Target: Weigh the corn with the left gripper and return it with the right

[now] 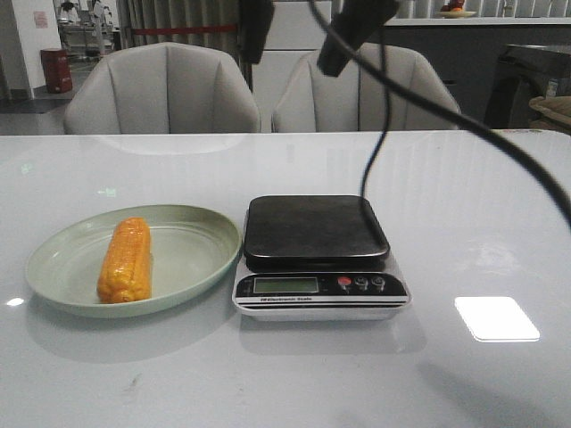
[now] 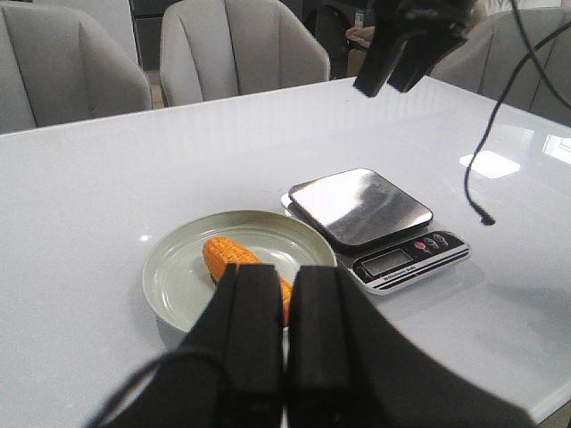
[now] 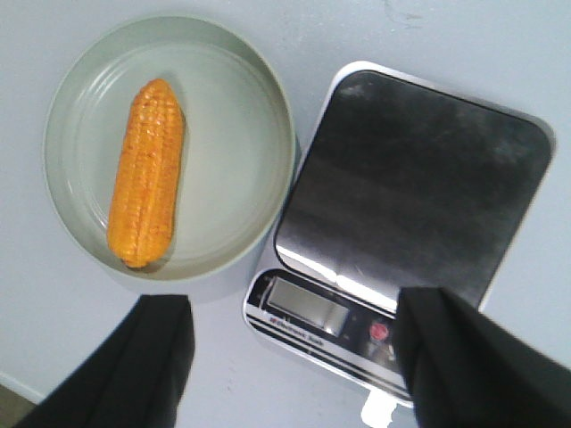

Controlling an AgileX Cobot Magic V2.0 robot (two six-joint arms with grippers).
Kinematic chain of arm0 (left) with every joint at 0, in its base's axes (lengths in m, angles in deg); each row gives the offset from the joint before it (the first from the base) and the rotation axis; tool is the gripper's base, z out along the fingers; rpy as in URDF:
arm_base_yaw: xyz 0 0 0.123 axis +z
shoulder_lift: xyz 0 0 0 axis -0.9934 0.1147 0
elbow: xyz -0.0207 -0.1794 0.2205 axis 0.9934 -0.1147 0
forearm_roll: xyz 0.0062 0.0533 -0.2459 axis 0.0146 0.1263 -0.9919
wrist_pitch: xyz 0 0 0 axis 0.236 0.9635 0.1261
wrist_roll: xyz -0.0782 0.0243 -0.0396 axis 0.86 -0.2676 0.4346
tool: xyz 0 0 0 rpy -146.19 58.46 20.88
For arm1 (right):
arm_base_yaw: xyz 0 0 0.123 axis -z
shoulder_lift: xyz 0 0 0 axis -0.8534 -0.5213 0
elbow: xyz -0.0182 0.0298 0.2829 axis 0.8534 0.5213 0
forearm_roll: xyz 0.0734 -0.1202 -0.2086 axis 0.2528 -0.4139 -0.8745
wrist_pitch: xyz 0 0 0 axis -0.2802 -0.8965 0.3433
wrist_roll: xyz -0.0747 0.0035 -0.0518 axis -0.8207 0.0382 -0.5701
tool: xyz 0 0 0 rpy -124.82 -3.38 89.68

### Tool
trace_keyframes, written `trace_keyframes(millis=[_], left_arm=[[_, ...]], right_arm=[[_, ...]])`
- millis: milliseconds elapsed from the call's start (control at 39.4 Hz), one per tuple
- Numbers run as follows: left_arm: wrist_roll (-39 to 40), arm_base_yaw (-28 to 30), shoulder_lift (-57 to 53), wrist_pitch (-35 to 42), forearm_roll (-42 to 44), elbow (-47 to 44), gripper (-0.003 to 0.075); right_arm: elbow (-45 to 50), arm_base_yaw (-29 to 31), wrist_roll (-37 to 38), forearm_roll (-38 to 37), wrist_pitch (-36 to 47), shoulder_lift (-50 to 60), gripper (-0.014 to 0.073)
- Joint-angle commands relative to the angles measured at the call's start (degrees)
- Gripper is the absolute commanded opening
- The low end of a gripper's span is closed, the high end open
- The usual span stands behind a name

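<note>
the corn (image 1: 126,259) lies flat in the pale green plate (image 1: 192,234), on the left half of the plate, with its long axis running near to far. nothing touches the corn. the plate sits on the white table (image 1: 285,374), on the left side, and its right rim is just beside the kitchen scale (image 1: 318,257). the scale platform is dark and bare; the display and three buttons face the near edge.

the left gripper (image 2: 284,330) hangs above the table, near side of the plate, well clear of the corn. its two black fingers (image 2: 248,339) are mostly closed with a small gap, holding nothing.

the right gripper (image 3: 294,357) hangs high over the plate and scale. its fingers (image 3: 152,357) are spread wide apart, released, and hold nothing. a black cable (image 1: 384,98) trails down from the arms over the far part of the table
</note>
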Motion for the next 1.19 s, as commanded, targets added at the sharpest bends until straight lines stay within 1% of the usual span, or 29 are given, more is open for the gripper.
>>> trace_keyframes(millis=[0,152,432,610,940,1042,1169], left_arm=[[0.2,0.1,0.2,4.4,0.0,1.4,0.0113],[0.2,0.1,0.2,4.4,0.0,1.4,0.0113],[0.2,0.1,0.2,4.4,0.0,1.4,0.0113],[0.2,0.1,0.2,4.4,0.0,1.4,0.0113],[0.2,0.1,0.2,4.4,0.0,1.4,0.0113],[0.2,0.1,0.2,4.4,0.0,1.4,0.0113],[0.2,0.1,0.2,4.4,0.0,1.4,0.0113]], right_arm=[[2.8,1.0,-4.1,-0.1,1.8,9.0,0.0568],[14.6,1.0,-7.6,-0.1,6.0,19.4,0.0568],[39.5,1.0,-7.8,-0.1,22.6,43.6,0.0568],[52.8,1.0,-7.9,-0.3,31.2,58.7,0.0568],[76.6,1.0,-8.1,-6.9,46.3,88.2,0.0568],[82.9,1.0,-8.1,-7.2,52.3,94.0,0.0568],[89.4,1.0,-8.1,-7.2,59.2,96.9,0.0568]])
